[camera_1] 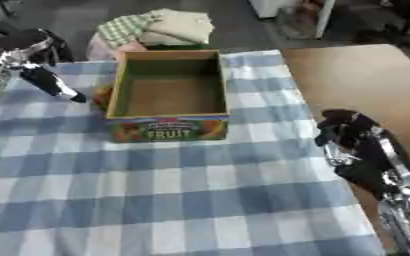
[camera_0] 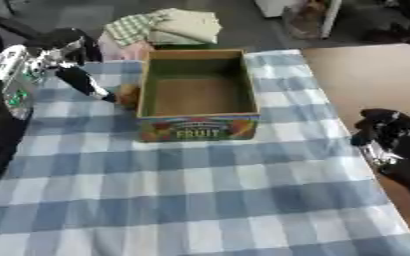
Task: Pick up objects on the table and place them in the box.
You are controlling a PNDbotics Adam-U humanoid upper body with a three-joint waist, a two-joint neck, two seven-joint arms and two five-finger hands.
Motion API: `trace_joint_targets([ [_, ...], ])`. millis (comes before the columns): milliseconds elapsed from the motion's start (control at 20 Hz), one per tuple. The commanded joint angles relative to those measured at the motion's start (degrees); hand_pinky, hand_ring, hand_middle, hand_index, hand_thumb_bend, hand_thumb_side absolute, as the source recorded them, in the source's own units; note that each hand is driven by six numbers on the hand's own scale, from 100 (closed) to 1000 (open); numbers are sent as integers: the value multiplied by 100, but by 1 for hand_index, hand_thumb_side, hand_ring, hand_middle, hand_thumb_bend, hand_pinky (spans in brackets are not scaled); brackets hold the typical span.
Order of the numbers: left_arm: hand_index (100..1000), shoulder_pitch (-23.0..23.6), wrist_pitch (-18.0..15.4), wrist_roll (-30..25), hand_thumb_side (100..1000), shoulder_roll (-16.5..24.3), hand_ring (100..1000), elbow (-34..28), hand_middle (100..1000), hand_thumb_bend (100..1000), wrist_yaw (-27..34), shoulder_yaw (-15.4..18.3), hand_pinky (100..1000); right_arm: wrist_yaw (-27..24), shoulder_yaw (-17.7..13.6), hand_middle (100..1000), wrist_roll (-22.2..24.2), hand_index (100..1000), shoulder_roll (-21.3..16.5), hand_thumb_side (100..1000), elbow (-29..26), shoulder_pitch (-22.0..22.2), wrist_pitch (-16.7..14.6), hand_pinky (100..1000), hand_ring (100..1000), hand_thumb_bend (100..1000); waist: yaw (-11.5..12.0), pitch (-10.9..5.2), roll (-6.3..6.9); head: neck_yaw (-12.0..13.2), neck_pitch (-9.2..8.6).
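An open cardboard box (camera_0: 198,127) with "FRUIT" printed on its front stands at the back middle of the blue checked cloth (camera_0: 200,200). Its inside looks empty. A small orange-brown object (camera_0: 127,94) lies against the outside of the box's left wall. My left hand (camera_0: 58,44) comes in from the upper left, and one straight black finger (camera_0: 86,82) slants down toward that object. At the table's right edge my right hand (camera_1: 353,131) hovers with relaxed fingers and holds nothing.
Bare brown tabletop (camera_0: 375,75) lies to the right of the cloth. Behind the table, folded cloths (camera_0: 169,25) are stacked on a pink seat. My left arm's silver and black body (camera_0: 7,95) covers the cloth's left edge.
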Motion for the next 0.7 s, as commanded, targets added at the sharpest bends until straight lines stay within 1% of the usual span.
trace_joint_targets([
  [50,695,-217,127,145,370,-29,587,177,597,863,-192,128,666,-22,-15,586,10,764,-56,192,-38,-95,-7,582,555,100,-21,-90,-15,41,-43],
  [150,715,-257,273,317,366,-122,601,358,617,868,-287,207,670,-22,-5,586,21,764,-50,193,-37,-104,-6,582,555,100,-45,-80,-15,56,-43],
  [350,732,-297,495,677,352,-257,609,636,629,865,-319,304,675,-23,-1,586,26,764,-47,194,-36,-113,-6,582,555,100,-93,-55,-17,80,-51],
  [700,734,-270,653,1204,328,-393,598,832,618,840,-233,331,670,-20,17,586,48,764,-29,197,-35,-151,-6,582,555,100,-155,-8,-15,115,-69],
])
